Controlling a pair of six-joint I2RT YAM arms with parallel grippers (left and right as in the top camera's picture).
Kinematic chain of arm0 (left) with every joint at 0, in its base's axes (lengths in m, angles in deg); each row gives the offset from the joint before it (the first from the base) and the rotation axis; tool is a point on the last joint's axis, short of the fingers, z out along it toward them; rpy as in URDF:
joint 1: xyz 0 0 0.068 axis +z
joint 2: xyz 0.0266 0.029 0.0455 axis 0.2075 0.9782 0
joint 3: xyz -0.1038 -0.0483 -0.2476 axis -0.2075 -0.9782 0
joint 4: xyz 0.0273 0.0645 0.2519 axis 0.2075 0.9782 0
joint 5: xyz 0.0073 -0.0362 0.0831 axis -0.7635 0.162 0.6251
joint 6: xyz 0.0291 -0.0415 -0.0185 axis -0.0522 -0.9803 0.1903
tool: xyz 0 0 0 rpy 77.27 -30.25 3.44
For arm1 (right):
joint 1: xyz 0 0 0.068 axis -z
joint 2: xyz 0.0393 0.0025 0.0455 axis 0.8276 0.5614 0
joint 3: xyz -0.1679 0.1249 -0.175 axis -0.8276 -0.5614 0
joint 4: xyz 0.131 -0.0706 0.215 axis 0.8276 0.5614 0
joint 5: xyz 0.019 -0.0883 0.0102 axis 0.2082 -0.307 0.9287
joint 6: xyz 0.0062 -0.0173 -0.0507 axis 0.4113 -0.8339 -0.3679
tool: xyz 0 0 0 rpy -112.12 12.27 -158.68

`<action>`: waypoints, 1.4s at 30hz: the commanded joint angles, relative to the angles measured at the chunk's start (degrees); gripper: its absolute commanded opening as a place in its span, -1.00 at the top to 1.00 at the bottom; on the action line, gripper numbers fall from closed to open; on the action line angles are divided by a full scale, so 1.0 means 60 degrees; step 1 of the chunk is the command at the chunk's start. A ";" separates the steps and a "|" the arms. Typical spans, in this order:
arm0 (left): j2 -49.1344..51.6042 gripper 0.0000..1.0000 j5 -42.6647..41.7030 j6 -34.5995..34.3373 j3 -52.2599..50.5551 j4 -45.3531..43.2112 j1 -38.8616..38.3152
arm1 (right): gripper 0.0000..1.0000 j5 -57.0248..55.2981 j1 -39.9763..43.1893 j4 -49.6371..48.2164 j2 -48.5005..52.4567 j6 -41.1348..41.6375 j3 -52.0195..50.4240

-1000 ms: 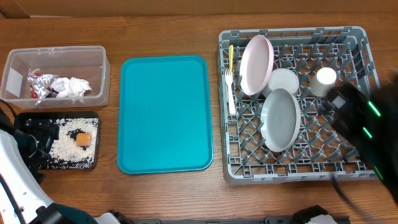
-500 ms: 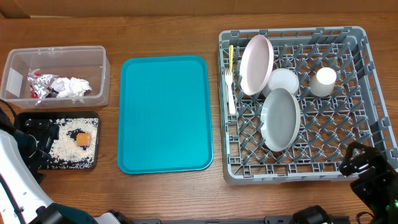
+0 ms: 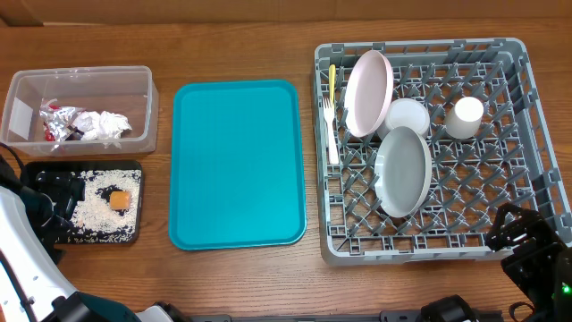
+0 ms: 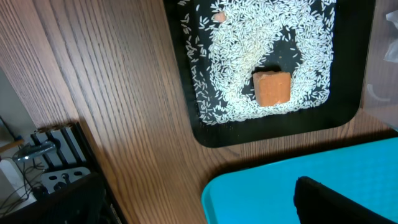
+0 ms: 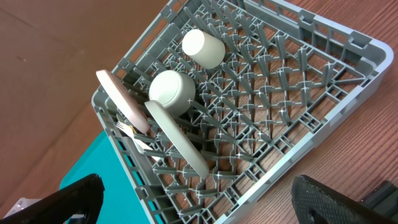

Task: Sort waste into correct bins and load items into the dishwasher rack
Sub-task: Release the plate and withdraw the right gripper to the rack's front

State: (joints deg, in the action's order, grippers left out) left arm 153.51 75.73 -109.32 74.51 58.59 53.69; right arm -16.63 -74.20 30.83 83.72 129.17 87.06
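Loaded dishwasher rack, with both arms' fingers spreading wide and gripping nothing.
Inside the rack are sitting a pinkish plate, grey-green plate, white bowl, small white cup, yellow spoon and white fork. The right fingers are hovering at the rack's near right corner. The left fingers are hanging far left of the rack, over the rice-strewn black tray.

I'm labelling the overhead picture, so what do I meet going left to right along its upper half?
clear tub → teal tray → yellow spoon → pinkish plate → white cup
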 commanded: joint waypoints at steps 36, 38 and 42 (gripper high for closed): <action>-0.0109 -1.00 0.0102 -0.0087 -0.0015 -0.0004 -0.0018 | -1.00 0.4506 0.3475 -1.4047 -0.6954 -0.5348 -1.3478; -0.0109 -1.00 0.0102 -0.0087 -0.0015 -0.0004 -0.0018 | -1.00 0.4419 0.3472 -1.4211 -0.6954 -0.5479 -1.3642; -0.0109 -1.00 0.0102 -0.0087 -0.0015 -0.0004 -0.0018 | -1.00 0.4255 0.3475 -1.4396 -0.7005 -0.5475 -1.3763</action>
State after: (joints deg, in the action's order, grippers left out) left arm 153.48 75.73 -109.32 74.44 58.59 53.69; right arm 8.84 -53.59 -54.54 42.74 98.55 5.25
